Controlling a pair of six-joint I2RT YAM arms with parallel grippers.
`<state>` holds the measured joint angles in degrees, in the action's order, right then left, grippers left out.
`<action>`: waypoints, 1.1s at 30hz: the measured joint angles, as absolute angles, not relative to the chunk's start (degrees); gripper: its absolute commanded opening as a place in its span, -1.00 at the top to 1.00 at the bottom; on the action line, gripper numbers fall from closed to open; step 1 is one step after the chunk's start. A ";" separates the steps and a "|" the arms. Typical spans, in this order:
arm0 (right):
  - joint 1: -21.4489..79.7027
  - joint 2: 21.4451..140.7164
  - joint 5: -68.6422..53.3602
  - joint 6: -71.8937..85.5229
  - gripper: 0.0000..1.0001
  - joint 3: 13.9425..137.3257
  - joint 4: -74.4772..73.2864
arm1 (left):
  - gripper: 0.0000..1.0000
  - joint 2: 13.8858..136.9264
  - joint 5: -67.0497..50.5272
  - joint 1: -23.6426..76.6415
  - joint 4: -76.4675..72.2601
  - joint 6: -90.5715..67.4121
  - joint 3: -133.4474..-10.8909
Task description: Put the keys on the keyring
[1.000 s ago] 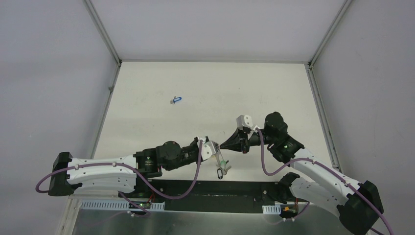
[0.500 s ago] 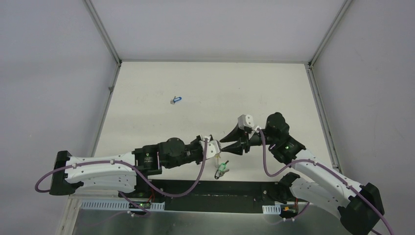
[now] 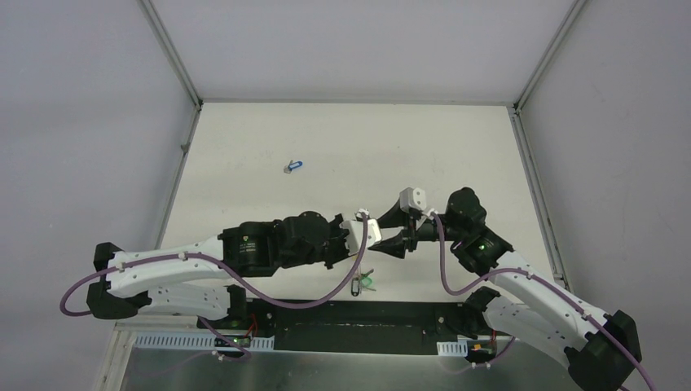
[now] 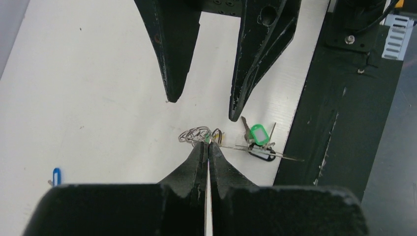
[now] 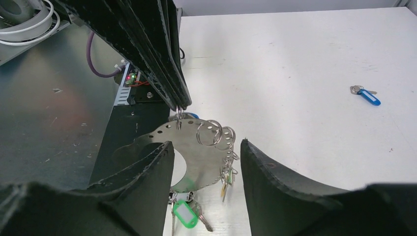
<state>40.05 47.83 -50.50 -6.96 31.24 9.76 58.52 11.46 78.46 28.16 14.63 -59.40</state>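
Observation:
The keyring (image 5: 196,157) is a flat silver crescent plate with holes along its rim. Small split rings (image 4: 194,133) and keys dangle from it. My left gripper (image 3: 364,224) (image 4: 206,143) is shut on its top edge and holds it hanging above the table's near edge. A green-tagged key (image 5: 183,214) (image 4: 257,133) and a small yellowish key (image 5: 225,178) hang from the plate. My right gripper (image 3: 376,230) (image 5: 205,145) is open, both fingers in front of the plate's flat face without touching it. A blue-tagged key (image 3: 293,166) (image 5: 366,94) lies alone on the table far to the left.
A black base strip (image 3: 350,314) (image 4: 334,123) runs along the table's near edge, right below the hanging keys. Past it is a metal shelf (image 5: 54,98) with cables. White walls (image 3: 98,122) enclose the table on three sides.
My right gripper has opened from shut and now faces the plate's flat side. My left gripper has turned almost in place, still shut on the keyring.

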 measured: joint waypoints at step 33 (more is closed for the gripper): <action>44.58 56.38 -50.11 14.94 0.52 28.69 37.54 | 1.00 75.00 13.65 78.46 58.78 14.37 -86.24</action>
<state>44.58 56.38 -50.11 14.94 28.69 37.54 75.00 13.65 78.46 58.78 14.37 -86.24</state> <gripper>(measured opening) 0.273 0.008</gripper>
